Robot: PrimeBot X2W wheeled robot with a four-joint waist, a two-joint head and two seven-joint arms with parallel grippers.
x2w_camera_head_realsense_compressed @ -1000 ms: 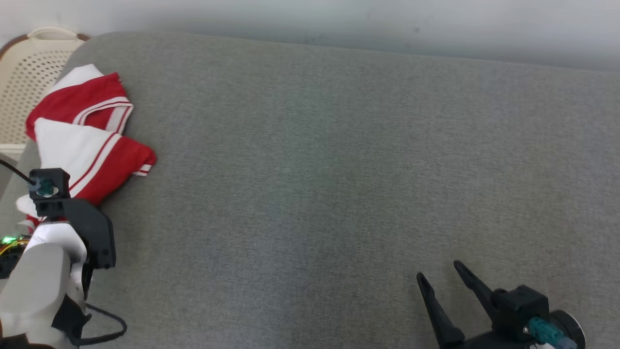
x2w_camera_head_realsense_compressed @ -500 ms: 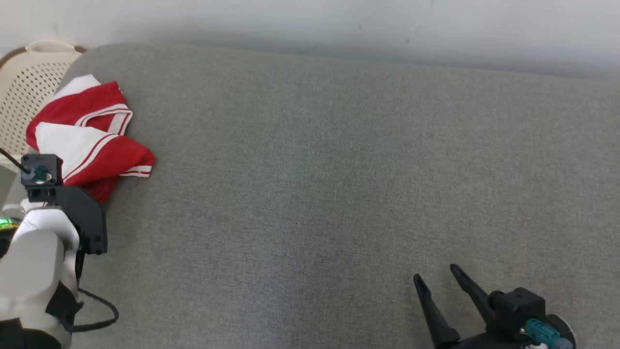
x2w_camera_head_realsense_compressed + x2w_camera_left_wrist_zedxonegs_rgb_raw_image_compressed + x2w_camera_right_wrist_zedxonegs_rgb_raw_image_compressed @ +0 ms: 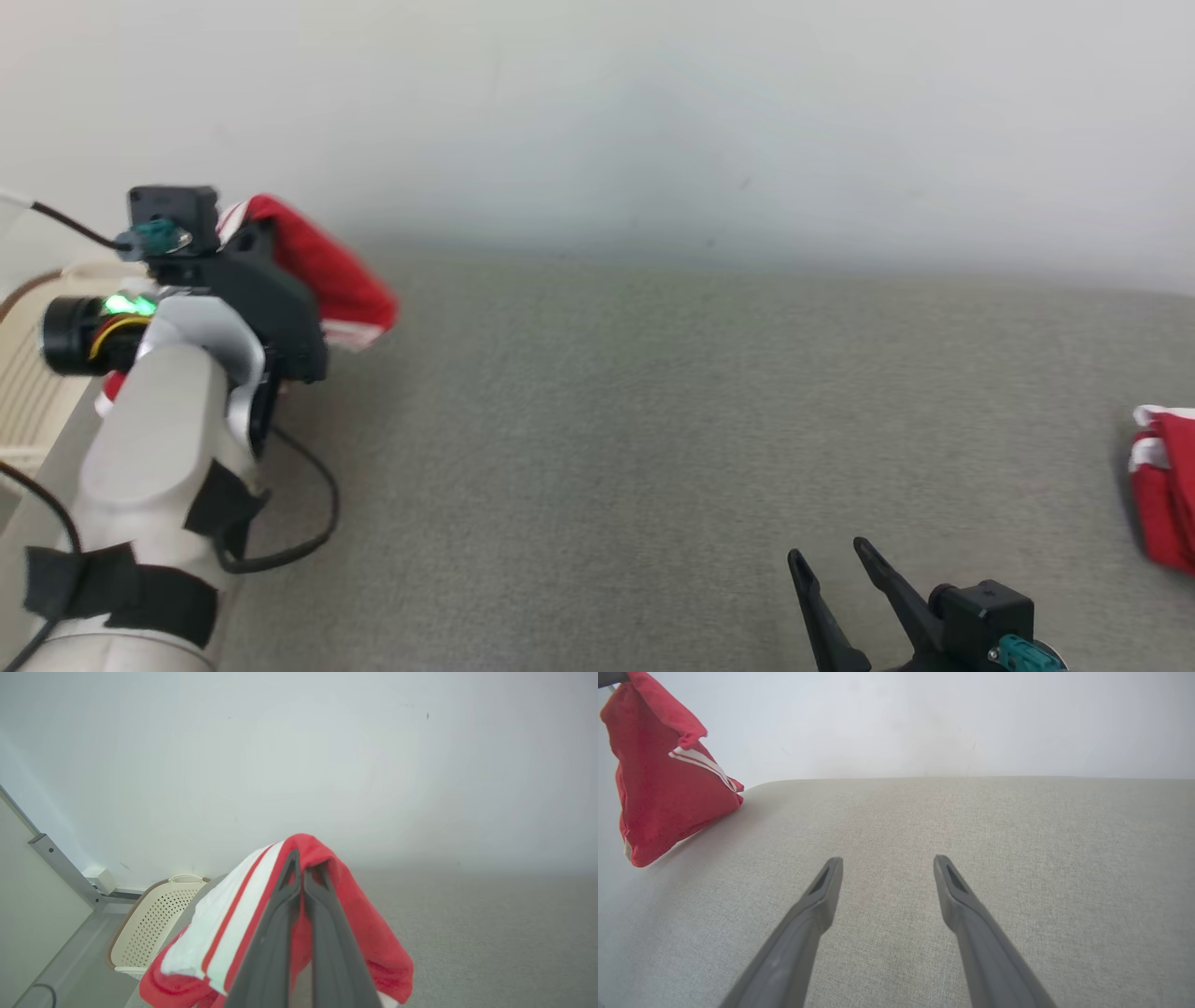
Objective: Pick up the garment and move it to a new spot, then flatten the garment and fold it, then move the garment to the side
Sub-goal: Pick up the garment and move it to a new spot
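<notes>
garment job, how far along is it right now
Done: the pickup. The left gripper is shut on the red and white garment, which hangs from it in a bunch. In hand: carrying it to a new spot; it is not yet set down. Left: flattening, folding and moving it aside. The right gripper is open and empty over the grey surface.

Pale arm, black fittings, dark tapered fingers.
The rounded pale-grey plastic forearm (image 3: 149, 448) wears black fabric straps (image 3: 121, 588) and a looping thin black cable (image 3: 303, 523). Its wrist carries an angular black bracket (image 3: 275, 313), a small black camera cube (image 3: 173, 207) with a teal plug (image 3: 152, 236), and a black cylinder (image 3: 65, 334) lit green (yellow wires (image 3: 112, 331) beside it). The left pincer (image 3: 304, 865) and right pincer (image 3: 888, 860) each have two long matte charcoal fingers (image 3: 803, 933) tapering to slotted tips. A teal connector (image 3: 1016, 651) sits on the right one's black block (image 3: 980, 611).
</notes>
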